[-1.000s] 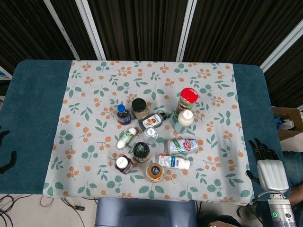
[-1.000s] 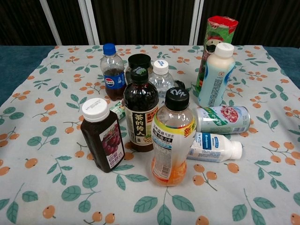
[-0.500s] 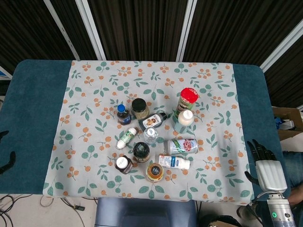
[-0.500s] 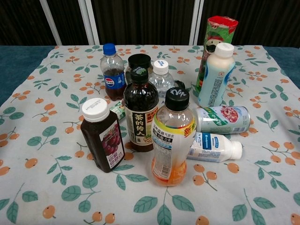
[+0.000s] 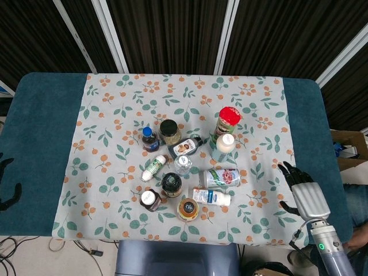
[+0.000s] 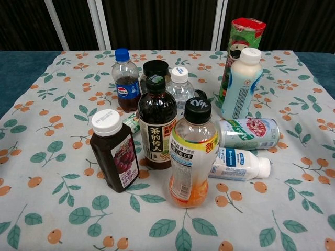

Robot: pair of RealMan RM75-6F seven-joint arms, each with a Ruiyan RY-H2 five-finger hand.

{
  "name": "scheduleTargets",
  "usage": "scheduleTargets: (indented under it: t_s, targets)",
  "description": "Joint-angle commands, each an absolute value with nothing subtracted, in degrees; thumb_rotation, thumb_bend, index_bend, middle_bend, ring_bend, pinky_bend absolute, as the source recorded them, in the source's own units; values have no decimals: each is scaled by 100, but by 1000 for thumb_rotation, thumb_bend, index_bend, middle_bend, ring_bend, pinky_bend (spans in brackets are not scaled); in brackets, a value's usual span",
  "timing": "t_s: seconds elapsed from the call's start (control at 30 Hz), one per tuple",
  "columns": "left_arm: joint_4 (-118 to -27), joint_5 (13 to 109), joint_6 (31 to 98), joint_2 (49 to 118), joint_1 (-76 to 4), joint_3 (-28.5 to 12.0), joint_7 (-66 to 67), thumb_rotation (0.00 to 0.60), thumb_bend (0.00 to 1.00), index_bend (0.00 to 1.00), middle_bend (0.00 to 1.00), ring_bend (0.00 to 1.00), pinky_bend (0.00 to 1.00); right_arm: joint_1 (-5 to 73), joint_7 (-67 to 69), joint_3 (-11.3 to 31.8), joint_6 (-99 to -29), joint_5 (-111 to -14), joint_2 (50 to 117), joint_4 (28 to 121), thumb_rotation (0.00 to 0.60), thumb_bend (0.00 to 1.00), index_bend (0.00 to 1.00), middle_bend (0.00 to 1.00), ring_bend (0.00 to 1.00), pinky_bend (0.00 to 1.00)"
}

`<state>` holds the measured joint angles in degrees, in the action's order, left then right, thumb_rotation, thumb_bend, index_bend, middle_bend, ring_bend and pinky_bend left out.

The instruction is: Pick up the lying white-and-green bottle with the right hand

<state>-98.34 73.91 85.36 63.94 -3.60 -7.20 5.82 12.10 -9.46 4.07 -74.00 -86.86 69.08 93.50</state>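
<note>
Lying on its side near the middle of the worktop [image 5: 46, 144], the white-and-green bottle [image 5: 153, 168] points its white cap toward the front-left, between the cola bottle [image 5: 150, 140] behind it and the dark square-shouldered juice bottle [image 5: 150, 200] in front. In the chest view only a sliver of it [image 6: 131, 123] shows behind the tall tea bottle [image 6: 156, 123]. The right robot hand [image 5: 301, 187] hovers over the worktop's right edge, well apart from the bottle, fingers spread and holding nothing. The left robot hand [image 5: 7, 185] barely shows at the left border; its state cannot be told.
</note>
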Motion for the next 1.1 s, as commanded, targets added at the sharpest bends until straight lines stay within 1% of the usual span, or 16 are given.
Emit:
scheduleTargets:
  t_s: [0.03, 0.17, 0.37, 0.67, 0.77, 1.1]
  targets:
    - [-9833, 7365, 8526, 6400, -363, -725, 596, 600, 421, 160, 44, 84, 17, 1822, -1314, 727, -6654, -8360, 6943, 9654, 600, 254, 0, 80, 151, 232]
    - [-9845, 7331, 8502, 6392, -369, -730, 608, 600, 421, 160, 44, 84, 17, 2198, -1713, 885, -6169, -7954, 7099, 9824, 600, 253, 0, 87, 151, 232]
    - [-9853, 7314, 8473, 6370, -377, -735, 589, 600, 421, 160, 44, 84, 17, 2550, -2133, 952, -5753, -7473, 7386, 9852, 600, 254, 0, 95, 151, 232]
    - [-9829, 7254, 8411, 6330, -384, -759, 473, 600, 421, 160, 44, 84, 17, 2865, -2683, 932, -5614, -6910, 7923, 9649, 600, 255, 5, 108, 151, 232]
    - [-9835, 7260, 8340, 6315, -405, -729, 487, 600, 421, 160, 44, 84, 17, 2985, -2844, 897, -5604, -6739, 8265, 9491, 600, 258, 14, 116, 153, 232]
    - [-9876, 7198, 8320, 6295, -409, -739, 498, 600, 421, 160, 44, 84, 17, 3228, -3093, 859, -5606, -6429, 8595, 9285, 600, 287, 58, 171, 184, 232]
